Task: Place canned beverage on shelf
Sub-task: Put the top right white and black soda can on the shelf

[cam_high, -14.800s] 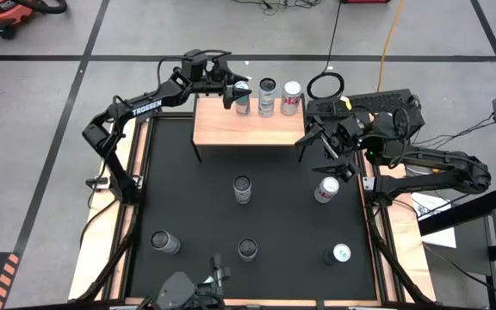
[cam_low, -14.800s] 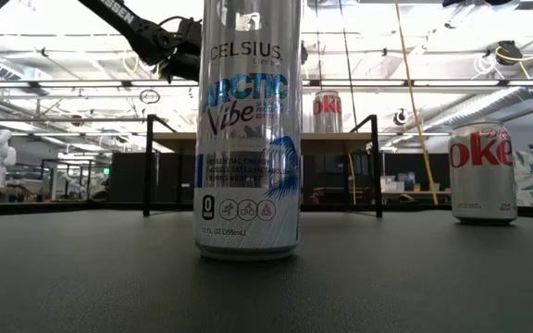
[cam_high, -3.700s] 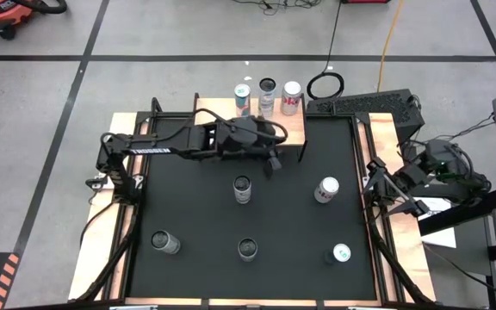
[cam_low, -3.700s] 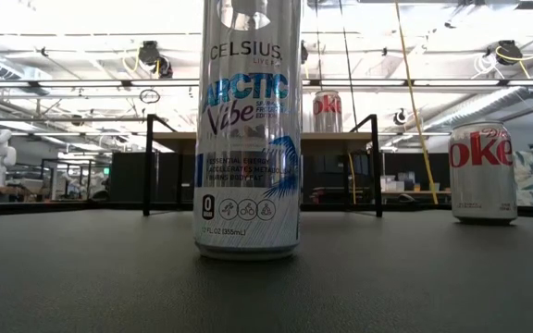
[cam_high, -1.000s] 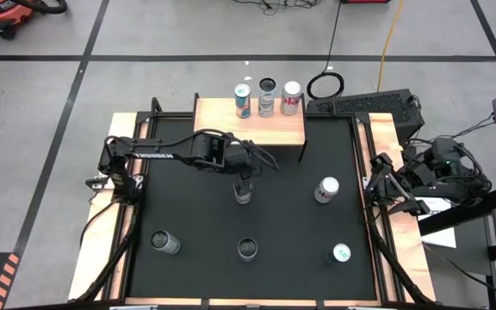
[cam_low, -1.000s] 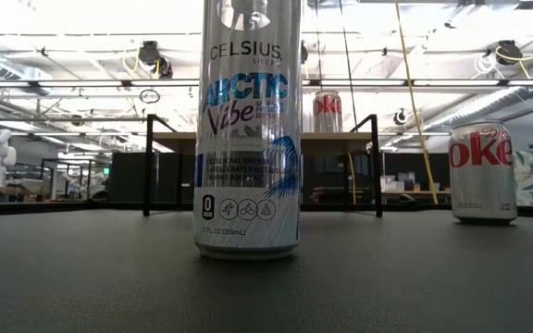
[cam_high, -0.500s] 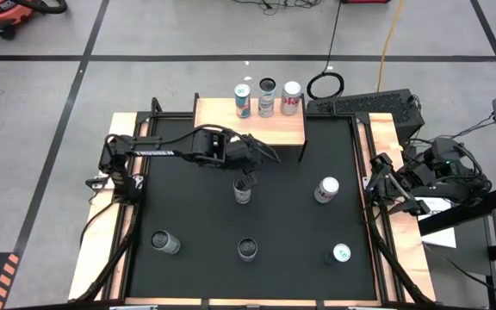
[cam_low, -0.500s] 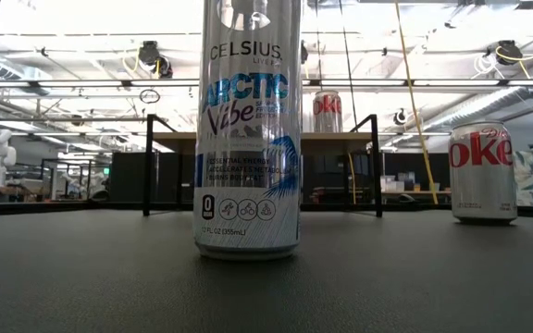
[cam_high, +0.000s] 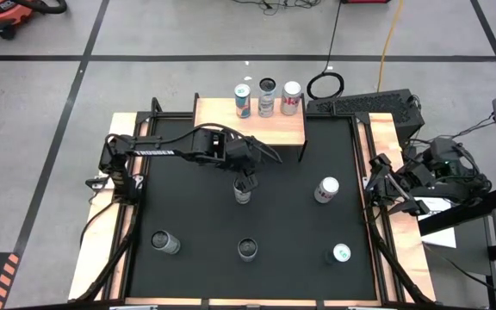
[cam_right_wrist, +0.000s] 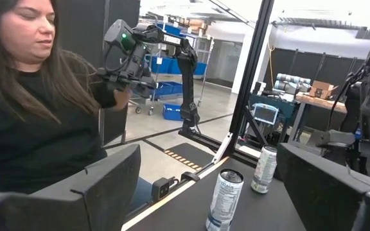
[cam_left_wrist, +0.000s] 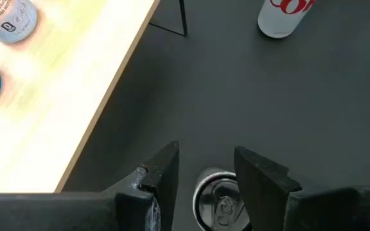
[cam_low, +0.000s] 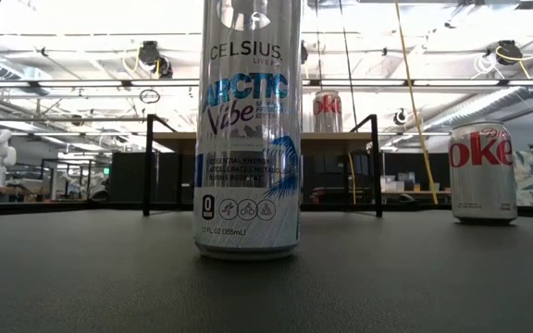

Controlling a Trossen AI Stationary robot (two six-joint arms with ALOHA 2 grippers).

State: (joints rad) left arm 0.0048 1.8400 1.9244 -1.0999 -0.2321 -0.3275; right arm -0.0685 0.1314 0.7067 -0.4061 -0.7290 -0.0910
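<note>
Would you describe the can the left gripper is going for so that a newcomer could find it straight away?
Start at the shelf at the table's far edge. On the black mat just in front of it stands a silver-topped can, alone near the middle. It is the only one with the left gripper part open right over it.

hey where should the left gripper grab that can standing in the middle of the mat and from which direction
Grip the centre can across its round side wall just below the rim, coming straight down. It stands upright, and the part-open left gripper is still above its top, with free mat around it.
</note>
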